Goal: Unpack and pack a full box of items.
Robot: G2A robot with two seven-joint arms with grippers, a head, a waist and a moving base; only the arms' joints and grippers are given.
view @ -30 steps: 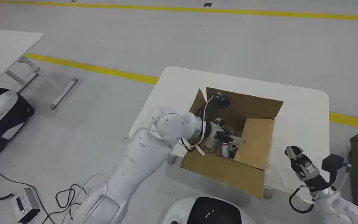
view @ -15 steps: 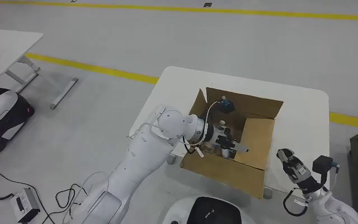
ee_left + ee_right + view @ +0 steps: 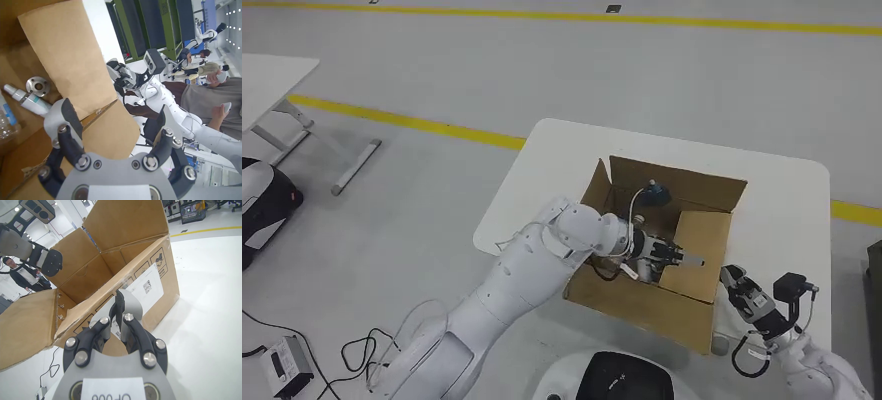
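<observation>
An open cardboard box (image 3: 697,185) stands on the white table (image 3: 562,160). My left gripper (image 3: 678,256) is inside it, by the folded-in right flap (image 3: 62,49), and is open with the box wall's edge between its fingers (image 3: 69,113). On the box floor lie a metal flange (image 3: 38,86), a white tube (image 3: 28,98) and a clear plastic bottle (image 3: 7,121). My right gripper (image 3: 119,300) is shut and holds nothing. It hovers just outside the box's labelled side wall (image 3: 151,283), near the front right corner (image 3: 712,330).
The box flaps stand up or fold outward or inward, one lying low (image 3: 24,321) beside my right gripper. Bare table (image 3: 204,306) stretches to the right of the box. The table's front edge runs close behind my right gripper (image 3: 734,282).
My left gripper has moved across the box interior to the right flap. My right arm has drawn in toward the box's front right corner.
</observation>
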